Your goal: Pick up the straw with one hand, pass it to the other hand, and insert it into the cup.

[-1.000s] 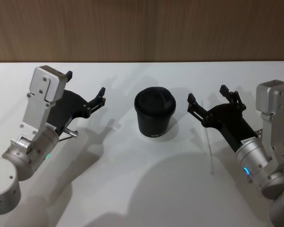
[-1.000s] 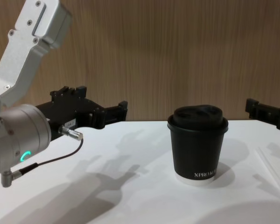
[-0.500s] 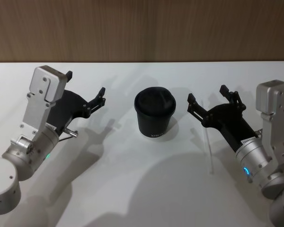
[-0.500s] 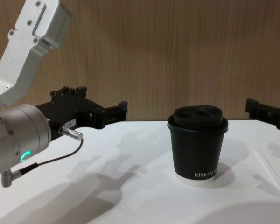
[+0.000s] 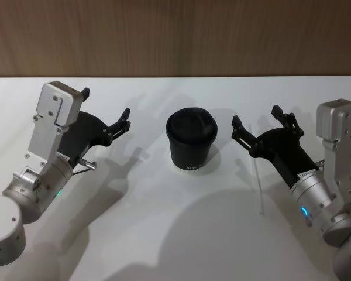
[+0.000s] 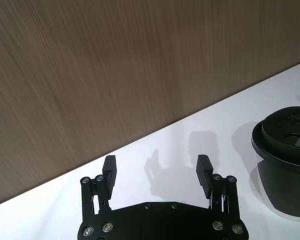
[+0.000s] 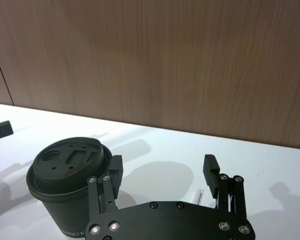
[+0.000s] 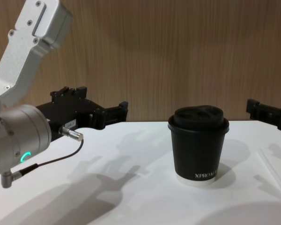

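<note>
on the white table (image 5: 164, 234), in front of a brown wooden wall (image 5: 175, 35), a small black paper cup (image 5: 191, 143) stood upright about midway between the two arms. it had a black domed plastic lid, a white rim at its base and white "xpro" lettering low on its side, which the chest view showed plainly.

the straw (image 5: 258, 187) lay flat on the table to the right of the cup and apart from it. it was thin, straight and white, so pale against the tabletop that it was hard to pick out. it ran from a far end under the right gripper (image 5: 255, 116) toward the robot. in the right wrist view a short white end of it showed on the table between that gripper's fingers (image 7: 211, 170).

the right gripper, black on a silver wrist with a blue light, hung above the table just right of the cup, with its fingers spread wide and nothing between them. it touched neither the cup nor the straw.

the left gripper (image 5: 105, 103) hung over the table left of the cup and well apart from it. its fingers (image 6: 204, 167) were also wide apart and empty. its silver wrist carried a green glowing ring, and a thin dark cable (image 8: 51, 161) looped beneath it.
</note>
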